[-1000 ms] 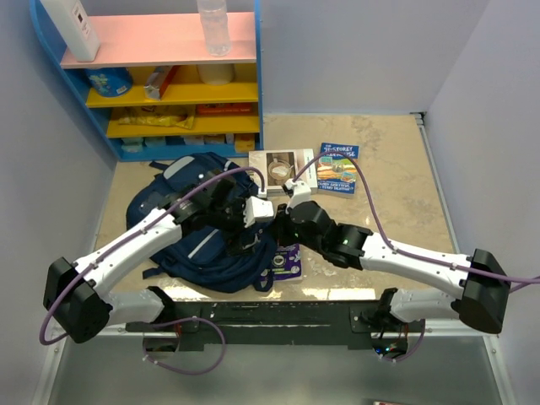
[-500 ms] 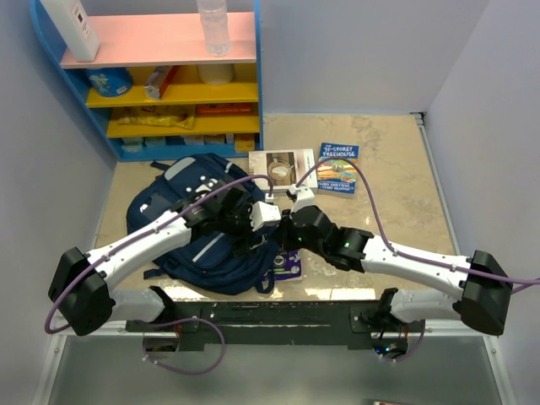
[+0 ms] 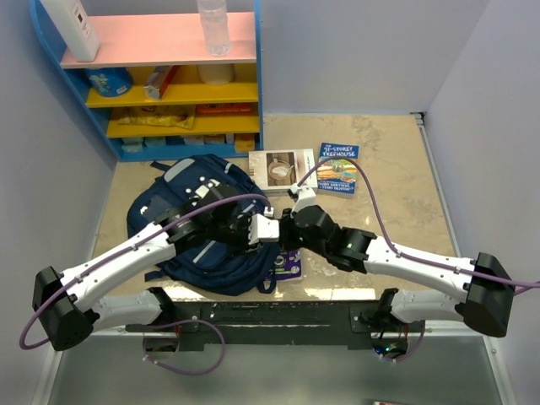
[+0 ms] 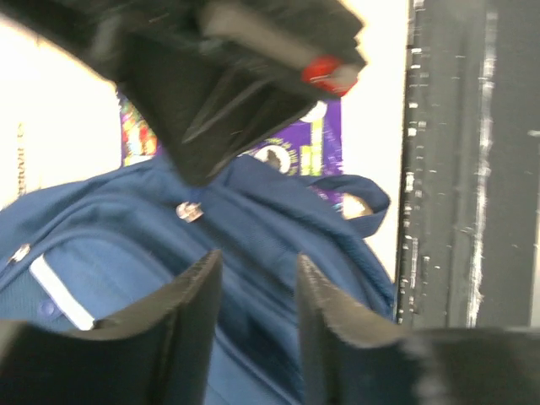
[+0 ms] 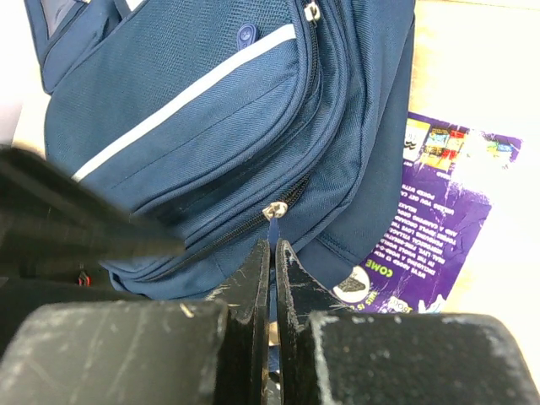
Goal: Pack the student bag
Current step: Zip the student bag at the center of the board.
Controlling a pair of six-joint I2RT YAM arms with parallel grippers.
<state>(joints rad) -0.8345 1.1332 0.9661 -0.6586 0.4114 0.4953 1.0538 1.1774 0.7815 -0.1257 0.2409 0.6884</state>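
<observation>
The large navy fabric backpack with grey stripes (image 3: 202,173) lay left on the beige marbled tabletop (image 3: 396,194), beside a purple booklet (image 3: 288,263). The right gripper (image 5: 272,246) pinched its silver zip pull (image 5: 273,211). The left gripper (image 4: 257,261) hovered half-parted over the cloth.

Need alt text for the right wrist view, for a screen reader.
The right gripper pinches the zipper pull of a navy student bag that fills most of the frame. A purple booklet lies partly under the bag toward the picture's right side.
</observation>
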